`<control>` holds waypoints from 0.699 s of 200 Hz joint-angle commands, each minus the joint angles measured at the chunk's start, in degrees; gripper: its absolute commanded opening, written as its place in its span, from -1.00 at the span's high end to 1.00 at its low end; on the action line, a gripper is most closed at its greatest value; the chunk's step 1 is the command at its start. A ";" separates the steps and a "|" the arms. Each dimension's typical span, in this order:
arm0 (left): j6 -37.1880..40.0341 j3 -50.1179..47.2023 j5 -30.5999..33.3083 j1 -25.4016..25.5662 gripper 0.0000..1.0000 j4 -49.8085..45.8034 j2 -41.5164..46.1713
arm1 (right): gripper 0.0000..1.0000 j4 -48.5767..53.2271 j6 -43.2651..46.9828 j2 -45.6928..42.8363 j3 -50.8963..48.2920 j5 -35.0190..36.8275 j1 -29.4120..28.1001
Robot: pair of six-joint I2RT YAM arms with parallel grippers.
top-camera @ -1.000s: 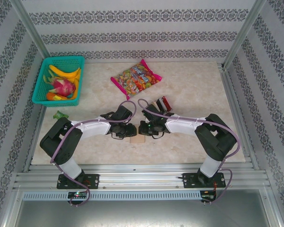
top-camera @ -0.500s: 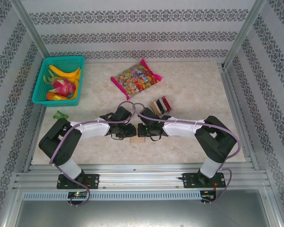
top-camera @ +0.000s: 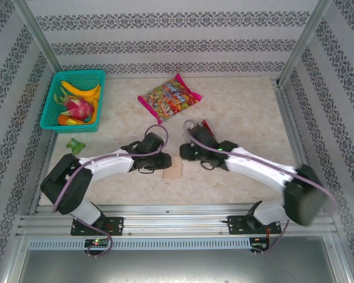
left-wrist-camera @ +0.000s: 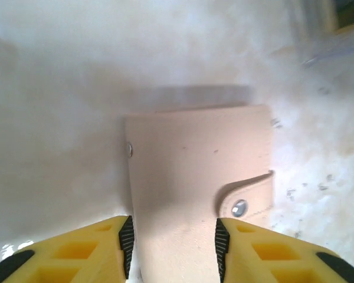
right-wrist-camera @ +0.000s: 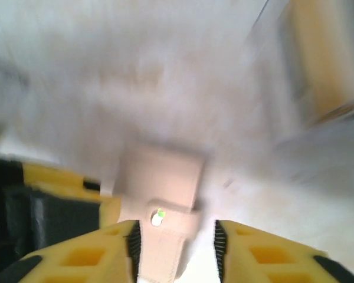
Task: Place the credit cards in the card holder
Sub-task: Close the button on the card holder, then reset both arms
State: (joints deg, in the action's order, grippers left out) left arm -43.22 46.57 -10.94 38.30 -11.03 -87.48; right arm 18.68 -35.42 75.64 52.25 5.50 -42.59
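The tan card holder lies flat on the table between my two grippers, its snap tab visible. My left gripper hovers low over its near part, jaws open and straddling a strip of it. From the other side my right gripper is open too, with the holder's tab lying by its left finger; this view is blurred. In the top view the left gripper and right gripper face each other. A red credit card peeks out behind the right arm; other cards are hidden.
A teal basket of fruit stands at the back left and a colourful candy bag lies at the back centre. A small green item lies behind the left arm. Metal frame rails edge the table.
The right gripper has opened and drawn back from the holder, its arm swinging out to the right. The left jaws have widened. The holder stays put.
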 commanded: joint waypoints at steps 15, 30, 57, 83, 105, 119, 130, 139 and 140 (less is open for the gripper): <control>4.94 0.18 18.16 -0.31 -0.17 -6.28 10.64 | -0.57 0.79 11.02 -14.28 -7.99 26.67 10.93; 6.69 -0.83 25.08 -1.92 -0.30 -7.80 13.92 | -0.80 -3.11 15.85 -17.33 -11.49 28.20 17.48; 10.52 -3.46 36.59 -7.35 -0.68 -8.68 19.10 | -0.84 -16.88 24.17 -16.37 -19.76 25.61 29.73; 14.73 -7.92 44.59 -14.60 -1.00 -4.28 22.66 | -0.86 -31.01 29.03 -11.54 -26.06 21.08 36.02; 19.08 -11.15 46.38 -20.93 -1.00 0.85 23.66 | -0.86 -41.19 30.88 -6.45 -28.47 15.75 38.11; 25.12 -13.15 47.38 -22.86 -1.00 6.30 23.59 | -0.86 -43.06 31.70 -4.84 -27.55 12.73 38.32; 28.91 -13.99 47.55 -24.65 -1.00 10.14 23.34 | -0.87 -47.61 32.59 -2.14 -27.93 11.58 38.69; 32.63 -15.57 46.71 -25.65 -1.00 15.03 22.51 | -0.86 -49.24 33.48 0.21 -26.79 10.82 38.82; 33.01 -15.82 46.62 -25.78 -0.99 15.71 22.34 | -0.86 -48.77 33.57 0.34 -26.47 10.70 38.81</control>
State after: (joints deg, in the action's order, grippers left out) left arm -22.79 33.04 32.69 14.98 -8.82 -64.64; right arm -17.78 -6.00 72.03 24.08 21.19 -4.58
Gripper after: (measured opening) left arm 0.997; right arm 0.933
